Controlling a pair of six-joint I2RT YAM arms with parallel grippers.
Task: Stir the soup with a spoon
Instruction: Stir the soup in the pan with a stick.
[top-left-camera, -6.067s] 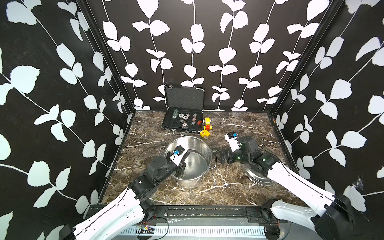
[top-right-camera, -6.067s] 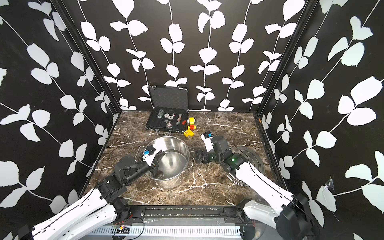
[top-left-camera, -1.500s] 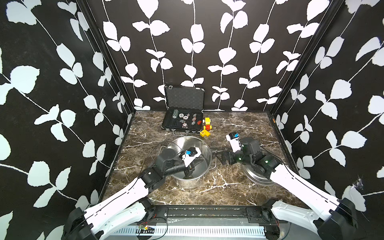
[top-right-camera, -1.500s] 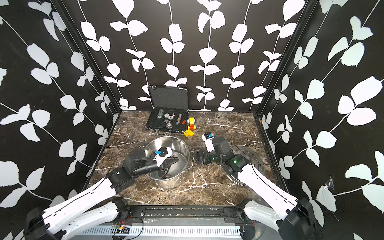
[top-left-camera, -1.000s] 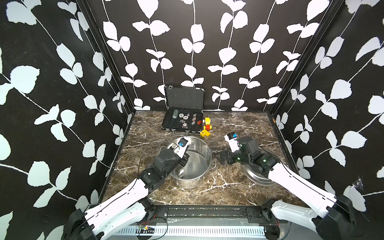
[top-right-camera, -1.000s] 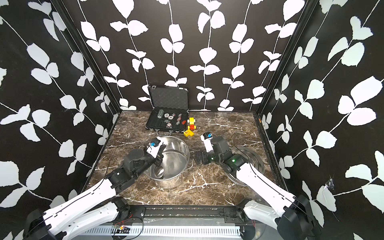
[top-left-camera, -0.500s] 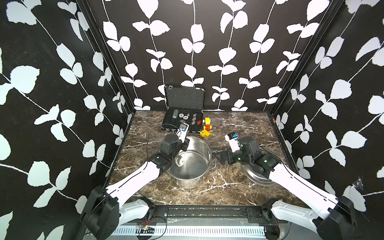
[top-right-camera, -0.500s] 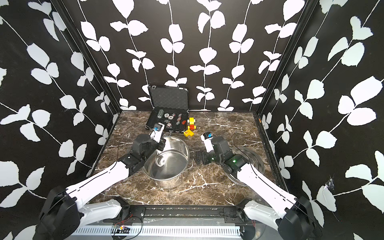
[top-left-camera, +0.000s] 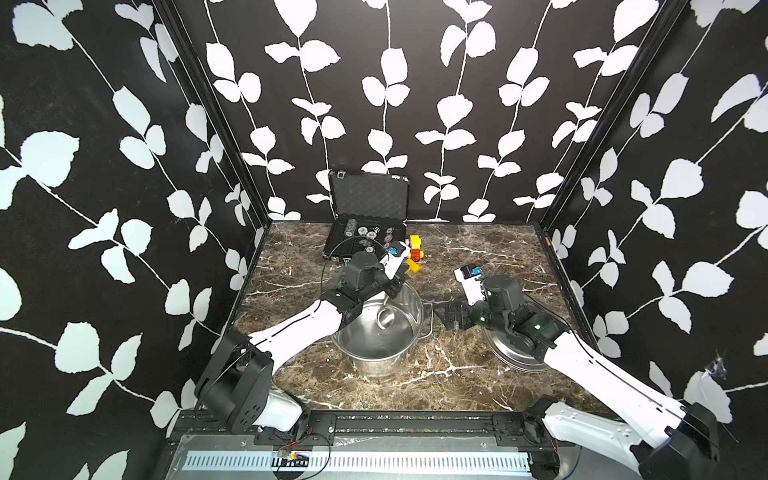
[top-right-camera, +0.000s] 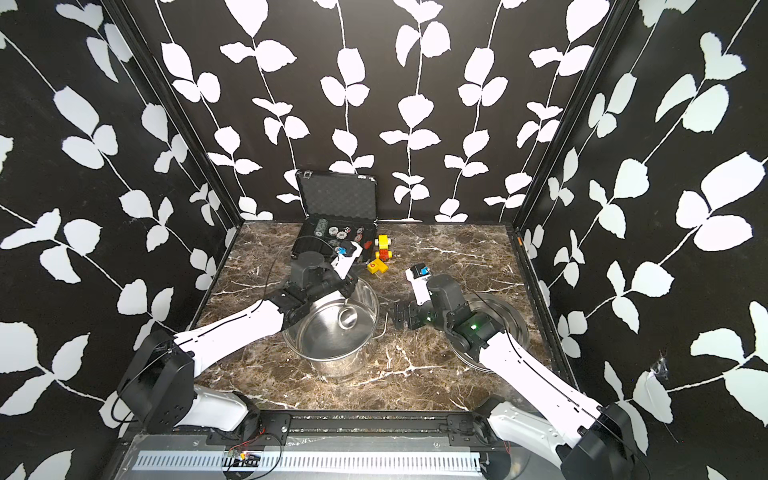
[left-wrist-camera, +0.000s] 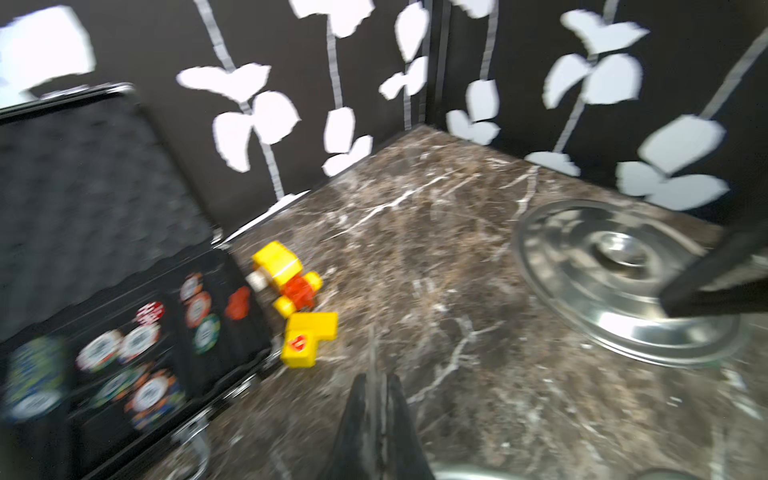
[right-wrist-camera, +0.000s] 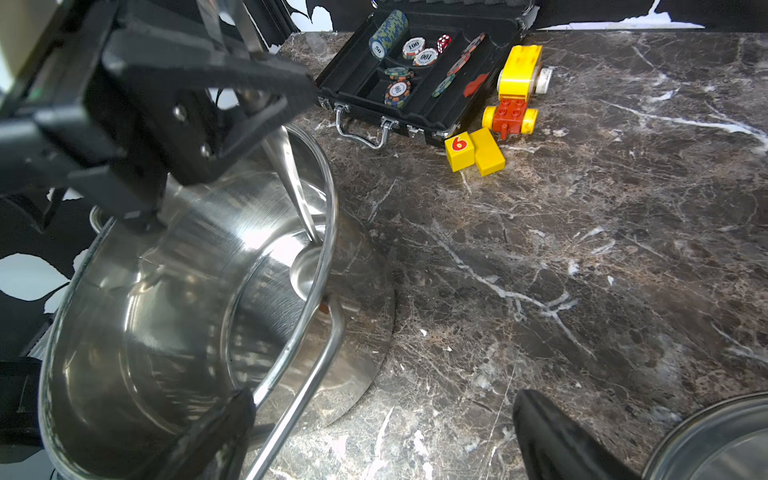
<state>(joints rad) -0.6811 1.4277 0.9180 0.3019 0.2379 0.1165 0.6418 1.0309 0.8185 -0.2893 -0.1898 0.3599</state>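
The left arm is stretched out from the near left. The left claw (top-left-camera: 390, 286) (top-right-camera: 347, 286) (right-wrist-camera: 286, 99) is seen over the far rim of the steel pot (top-left-camera: 374, 361) (top-right-camera: 336, 361) (right-wrist-camera: 145, 311). Its fingers are pressed together on the handle of the spoon (top-left-camera: 386, 318) (top-right-camera: 347, 318) (right-wrist-camera: 297, 187), and in the left wrist view the fingertips (left-wrist-camera: 361, 399) are shown closed, with hardly a gap.

The spoon is held tilted. Its handle runs down from the claw into the pot, and its small round bowl is seen low inside, towards the pot's right side.

At the far edge of the table (top-left-camera: 478, 249) (top-right-camera: 457, 249), behind the pot, an open black poker-chip case (top-left-camera: 365, 199) (top-right-camera: 336, 199) (left-wrist-camera: 83, 208) (right-wrist-camera: 415, 104) is set, with chips and dice in its tray. Just right of the case a yellow and red toy vehicle (top-left-camera: 415, 245) (top-right-camera: 384, 245) (left-wrist-camera: 286, 274) (right-wrist-camera: 515, 83) is found. Beside that, on the near side, is a yellow block (top-left-camera: 412, 268) (top-right-camera: 377, 266) (left-wrist-camera: 309, 338) (right-wrist-camera: 473, 151) marked with a red 6.

To the right of the pot the right claw (top-left-camera: 451, 318) (top-right-camera: 401, 318) (right-wrist-camera: 382, 440) is held low, spread wide and with nothing clamped in it. The pot's wire side handle (right-wrist-camera: 320, 365) is seen between its fingers. Whether either finger touches it cannot be told.

At the far right a round steel lid (top-left-camera: 511, 357) (top-right-camera: 507, 316) (left-wrist-camera: 615, 282) (right-wrist-camera: 715, 440) is laid flat on the table, partly covered by the right arm.
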